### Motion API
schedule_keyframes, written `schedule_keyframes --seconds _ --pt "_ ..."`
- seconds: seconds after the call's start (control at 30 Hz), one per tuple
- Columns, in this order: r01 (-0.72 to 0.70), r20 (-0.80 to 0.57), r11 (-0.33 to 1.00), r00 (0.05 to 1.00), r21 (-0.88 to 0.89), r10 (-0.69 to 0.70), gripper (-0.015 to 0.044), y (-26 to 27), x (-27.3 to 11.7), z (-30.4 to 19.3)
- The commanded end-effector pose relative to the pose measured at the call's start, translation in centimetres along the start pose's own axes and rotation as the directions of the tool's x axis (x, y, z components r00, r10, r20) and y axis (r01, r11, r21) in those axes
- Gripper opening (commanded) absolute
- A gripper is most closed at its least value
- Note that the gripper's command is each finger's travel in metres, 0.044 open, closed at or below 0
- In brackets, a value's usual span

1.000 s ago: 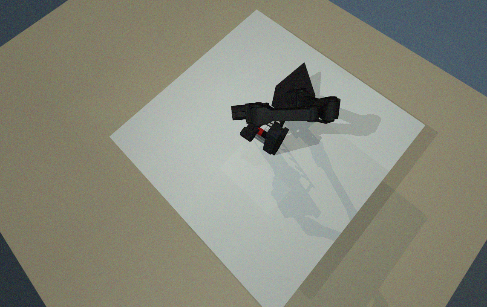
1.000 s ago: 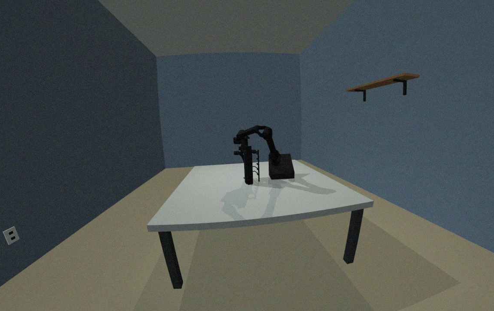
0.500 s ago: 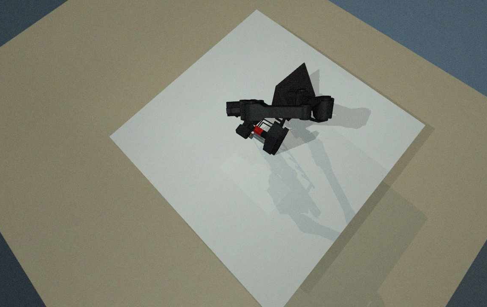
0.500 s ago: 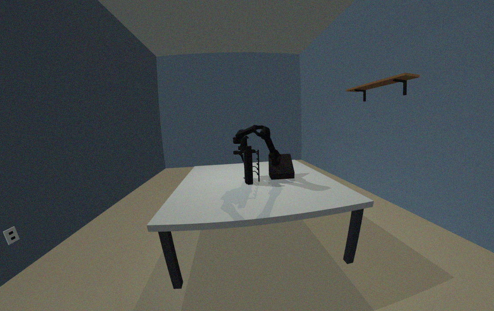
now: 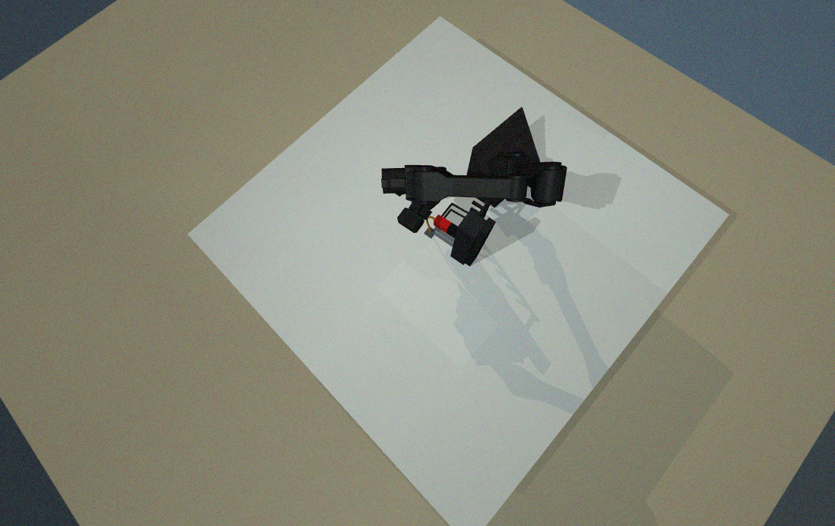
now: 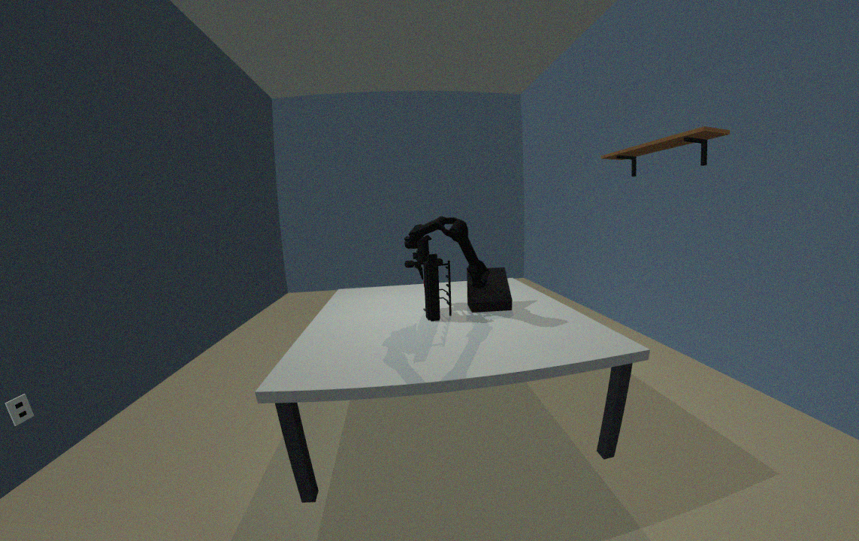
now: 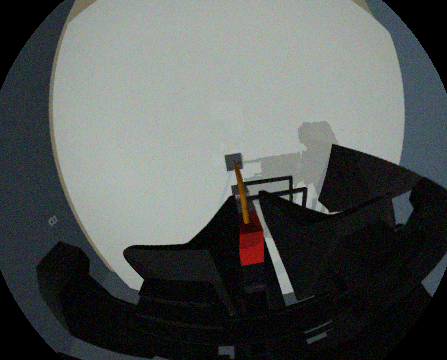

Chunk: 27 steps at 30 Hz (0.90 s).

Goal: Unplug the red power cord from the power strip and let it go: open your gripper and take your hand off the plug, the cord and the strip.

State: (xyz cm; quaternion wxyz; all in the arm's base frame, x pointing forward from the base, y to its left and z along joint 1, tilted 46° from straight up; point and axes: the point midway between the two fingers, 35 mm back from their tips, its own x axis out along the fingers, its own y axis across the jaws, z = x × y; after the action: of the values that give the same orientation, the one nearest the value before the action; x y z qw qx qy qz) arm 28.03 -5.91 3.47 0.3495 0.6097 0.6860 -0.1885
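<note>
The jaws are narrowly parted around the red plug (image 5: pixel 442 223) (image 7: pixel 252 247), but whether it is gripped or seated in a strip cannot be told. The orange cord (image 5: pixel 430 224) (image 7: pixel 241 190) is seen from above and at the wrist, over the worktop (image 5: pixel 315 229) (image 6: pixel 378 363) (image 7: pixel 158 100); a wooden shelf (image 6: pixel 667 142) is shown only in the exterior view.

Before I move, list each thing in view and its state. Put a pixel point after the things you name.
Gripper (image 5: pixel 441 229) (image 6: pixel 434 316) (image 7: pixel 247 198): pointing down; grip on plug unclear.
Red plug (image 5: pixel 442 223) (image 7: pixel 252 245): between the fingers in view; seating unclear.
Orange cord (image 5: pixel 429 224) (image 7: pixel 241 192): joined to plug, bent.
Wall outlet (image 6: pixel 19 409) (image 7: pixel 52 220): nothing plugged in.
</note>
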Motion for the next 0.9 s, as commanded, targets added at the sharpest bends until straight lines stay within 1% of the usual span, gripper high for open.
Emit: schedule_keyframes --seconds 0.0,0.27,0.37,0.53,0.87 --pt "0.004 -0.004 1.000 1.000 -0.005 -0.004 0.0160 0.1 0.2 -0.3" --pt "0.004 -0.004 1.000 1.000 -0.005 -0.004 0.0160 0.1 0.2 -0.3" --pt "-0.007 -0.003 1.000 1.000 0.016 0.007 0.0160 0.0 -0.7 -0.2" --pt "-0.007 -0.003 1.000 1.000 0.016 0.007 0.0160 0.0 -0.7 -0.3" --pt "-0.007 -0.003 1.000 1.000 0.016 0.007 0.0160 0.0 -0.7 -1.7"
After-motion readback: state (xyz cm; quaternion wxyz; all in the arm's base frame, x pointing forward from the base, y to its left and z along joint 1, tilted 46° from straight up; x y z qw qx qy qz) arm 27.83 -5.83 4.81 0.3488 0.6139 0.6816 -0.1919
